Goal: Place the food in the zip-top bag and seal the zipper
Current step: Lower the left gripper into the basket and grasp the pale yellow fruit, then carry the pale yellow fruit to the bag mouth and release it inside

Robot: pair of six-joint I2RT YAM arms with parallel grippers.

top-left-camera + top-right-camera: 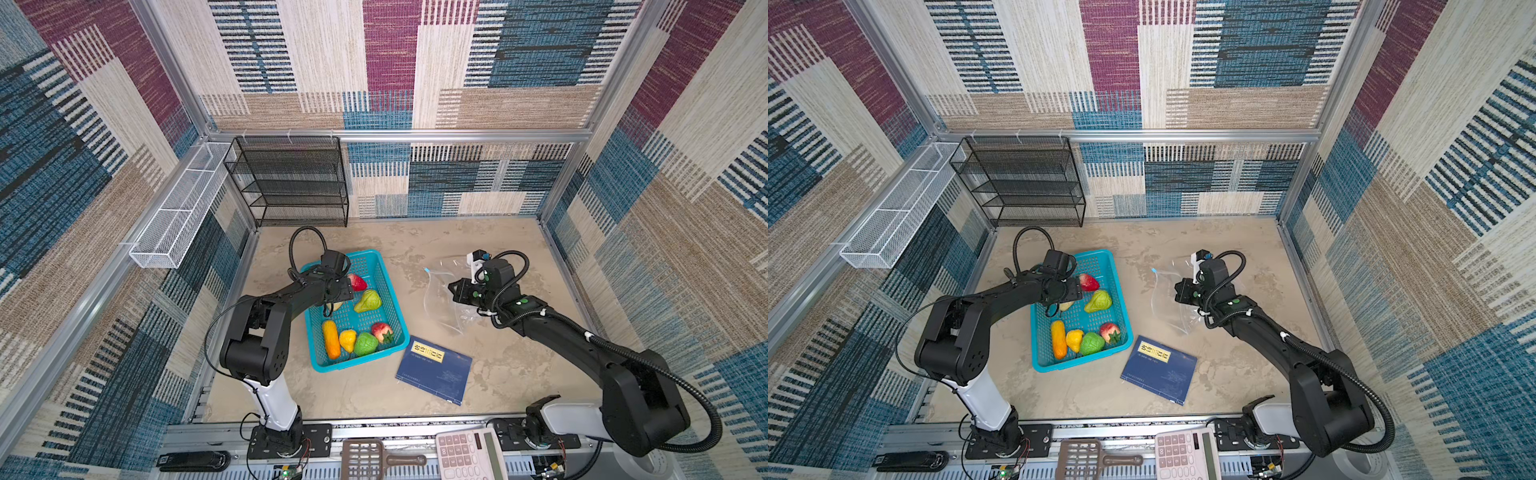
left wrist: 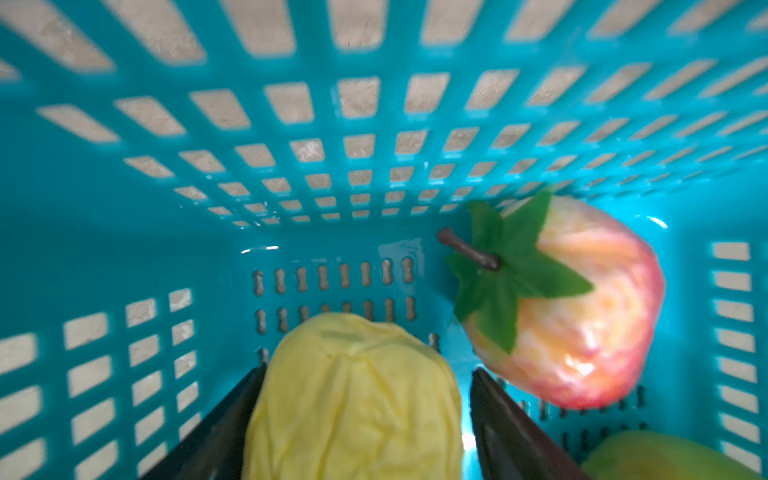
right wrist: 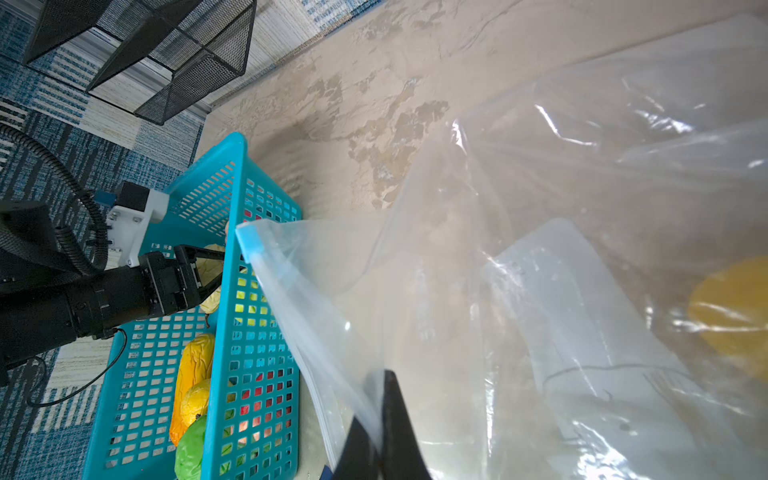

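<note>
Left tool [image 2: 368, 370] released, straddling pale yellow wrinkled toy vegetable [image 2: 353, 411] in teal perforated basket [image 1: 371, 254] near left edge of desk [image 1: 511, 374]; likely light, slick: grip mid-body. Right tool [image 1: 454, 291] clenched on lip of floppy clear zip-top bag [image 1: 436, 309].

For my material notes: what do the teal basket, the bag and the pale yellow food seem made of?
Teal basket: rigid glossy plastic, moulded slots. Bag: thin clear film, creases and glare. Pale yellow food: likely soft matte foam or rubber; wrinkled skin.

Beige tabletop [image 1: 519, 374]: teal basket [image 1: 361, 357], blue book [image 1: 434, 370], zip-top bag [image 1: 436, 307], black rack [image 1: 291, 183].
</note>
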